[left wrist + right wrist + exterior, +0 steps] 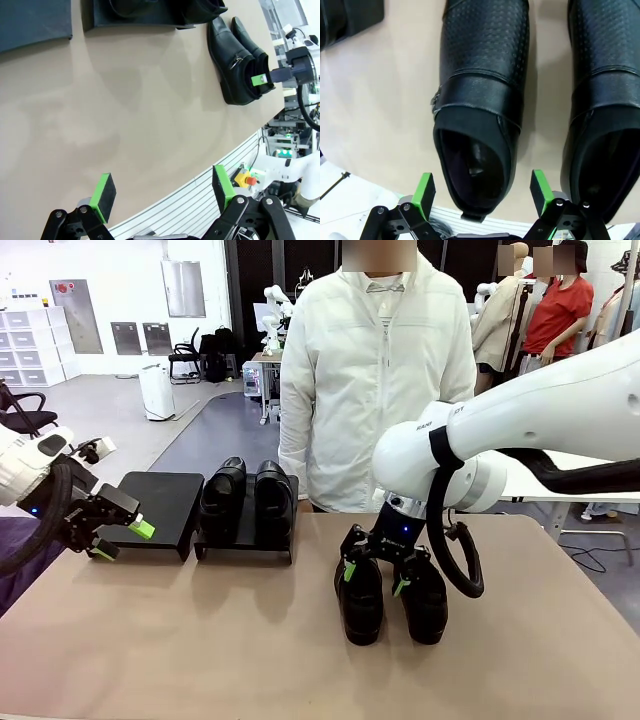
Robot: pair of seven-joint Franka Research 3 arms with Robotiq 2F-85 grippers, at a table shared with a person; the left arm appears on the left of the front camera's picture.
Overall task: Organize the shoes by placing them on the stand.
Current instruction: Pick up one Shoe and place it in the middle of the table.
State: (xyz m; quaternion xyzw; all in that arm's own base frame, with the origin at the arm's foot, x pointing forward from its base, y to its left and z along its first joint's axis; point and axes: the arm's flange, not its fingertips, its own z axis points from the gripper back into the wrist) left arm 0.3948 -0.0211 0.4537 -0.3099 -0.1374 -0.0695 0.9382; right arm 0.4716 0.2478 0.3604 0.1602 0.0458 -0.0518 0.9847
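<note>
Two black shoes (pixel 360 608) (pixel 425 605) stand side by side on the table, toes away from me. My right gripper (pixel 376 578) is open and straddles the heel end of the left one; in the right wrist view its gripper (pixel 482 195) has a green pad on each side of that shoe (pixel 482 100), with the other shoe (pixel 605 100) alongside. Two more shoes (pixel 224 495) (pixel 272 495) sit on the right section of the stand (pixel 245 545). The left section (pixel 160 502) is bare. My left gripper (pixel 120 535) hangs open beside it, holding nothing (pixel 164 192).
A person in a white jacket (pixel 375 370) stands at the table's far edge behind the stand. The tan tabletop (pixel 200 640) lies open between the two arms. The left wrist view shows the table's near edge (pixel 200 170) and equipment beyond it.
</note>
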